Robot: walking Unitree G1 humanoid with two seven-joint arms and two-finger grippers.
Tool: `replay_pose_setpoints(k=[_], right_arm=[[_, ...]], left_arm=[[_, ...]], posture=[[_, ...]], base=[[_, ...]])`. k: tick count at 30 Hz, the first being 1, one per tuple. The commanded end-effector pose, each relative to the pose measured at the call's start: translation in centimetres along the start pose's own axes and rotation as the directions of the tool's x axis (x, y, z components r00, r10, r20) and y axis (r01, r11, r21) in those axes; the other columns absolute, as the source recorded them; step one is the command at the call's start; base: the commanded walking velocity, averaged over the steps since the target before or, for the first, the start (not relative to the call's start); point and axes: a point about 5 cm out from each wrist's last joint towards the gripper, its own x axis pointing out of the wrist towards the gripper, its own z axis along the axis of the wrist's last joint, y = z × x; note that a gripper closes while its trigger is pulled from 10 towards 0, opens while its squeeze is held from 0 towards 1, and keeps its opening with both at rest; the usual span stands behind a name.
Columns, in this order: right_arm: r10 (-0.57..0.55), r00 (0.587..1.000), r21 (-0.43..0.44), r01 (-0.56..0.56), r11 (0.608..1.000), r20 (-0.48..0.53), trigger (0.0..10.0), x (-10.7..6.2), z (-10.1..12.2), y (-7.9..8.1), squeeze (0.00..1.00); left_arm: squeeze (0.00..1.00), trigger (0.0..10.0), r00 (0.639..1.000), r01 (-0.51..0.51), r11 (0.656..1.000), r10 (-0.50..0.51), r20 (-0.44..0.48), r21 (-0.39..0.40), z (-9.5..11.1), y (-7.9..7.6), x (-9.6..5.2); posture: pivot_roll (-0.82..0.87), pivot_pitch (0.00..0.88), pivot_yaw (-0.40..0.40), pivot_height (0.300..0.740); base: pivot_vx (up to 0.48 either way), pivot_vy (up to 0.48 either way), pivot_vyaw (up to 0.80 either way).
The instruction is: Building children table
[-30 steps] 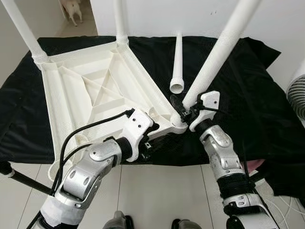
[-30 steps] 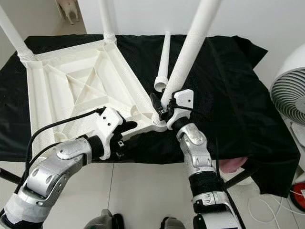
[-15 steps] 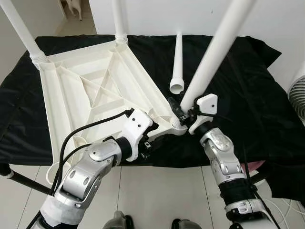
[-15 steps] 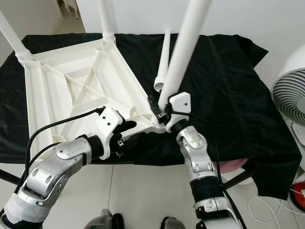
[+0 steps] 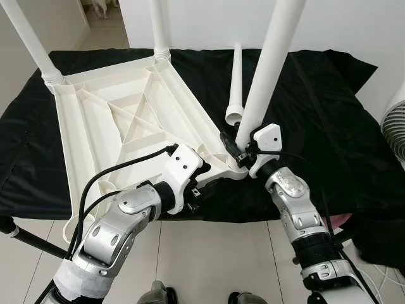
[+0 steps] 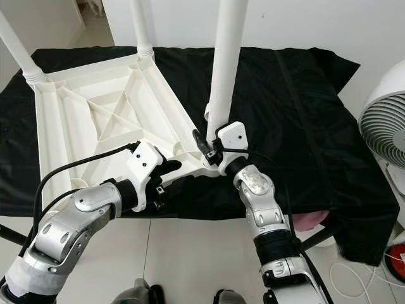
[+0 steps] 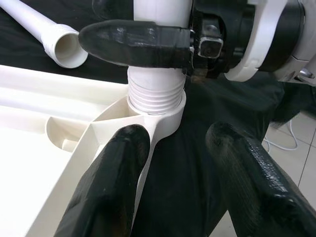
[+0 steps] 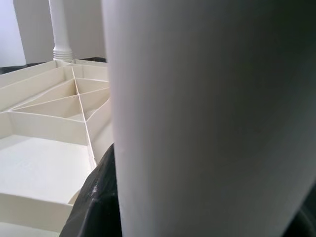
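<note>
Inverted white tabletop (image 5: 120,120) lying on black cloth (image 5: 329,120), two legs fitted at far corners. Right gripper (image 5: 239,147) clamped on third leg (image 5: 269,69), standing upright in near corner socket (image 7: 158,111). Left gripper (image 7: 182,163) open, fingers (image 7: 111,182) straddling that corner's edge; spare leg (image 5: 236,82) lying just beside.

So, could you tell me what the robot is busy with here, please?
It is putting legs on a white children's table top lying upside down on a black cloth. The right pincer grips a white leg low down, its threaded end sitting in the near corner socket. The left pincer is open at that corner. Two legs are mounted; a fourth leg lies loose.
</note>
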Motion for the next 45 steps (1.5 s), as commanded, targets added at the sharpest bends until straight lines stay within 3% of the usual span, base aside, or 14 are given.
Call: replay_pose_setpoints(k=[1,9,19,37,45], right_arm=[[0.063,0.996,0.027,-0.061,0.998,-0.057,10.0,-1.4,-1.8,1.2,0.0],[0.089,0.995,0.003,-0.089,0.996,-0.043,10.0,-1.7,-1.6,1.3,0.0],[0.051,0.989,0.069,-0.042,0.997,-0.137,10.0,-0.9,-2.0,-0.1,0.0],[0.061,0.973,0.136,-0.031,0.99,-0.224,10.0,-0.1,-2.6,-0.6,0.0],[-0.076,0.976,0.119,0.102,0.988,-0.202,10.0,0.4,-2.2,-0.6,0.0]], left_arm=[[0.0,10.0,1.0,0.001,1.0,-0.001,-0.012,0.004,0.0,0.0,-0.2],[0.0,10.0,1.0,0.009,1.0,-0.009,-0.016,0.003,0.0,-0.1,-0.2],[0.0,10.0,1.0,0.006,1.0,-0.006,-0.02,0.007,0.1,0.0,-0.3],[0.0,10.0,1.0,-0.01,1.0,0.01,-0.018,0.009,0.2,0.3,-0.4],[0.0,10.0,1.0,-0.006,1.0,0.006,-0.013,0.008,0.3,0.1,-0.4]], posture=[[-0.01,0.104,0.063,0.74],[-0.01,0.108,0.069,0.74],[-0.01,0.107,0.07,0.74],[0.0,0.124,0.066,0.74],[0.0,0.124,0.065,0.74]], base=[[0.0,0.0,0.0],[0.0,0.0,0.0],[0.0,0.0,0.0],[0.0,0.0,0.0],[0.0,0.0,0.0]])
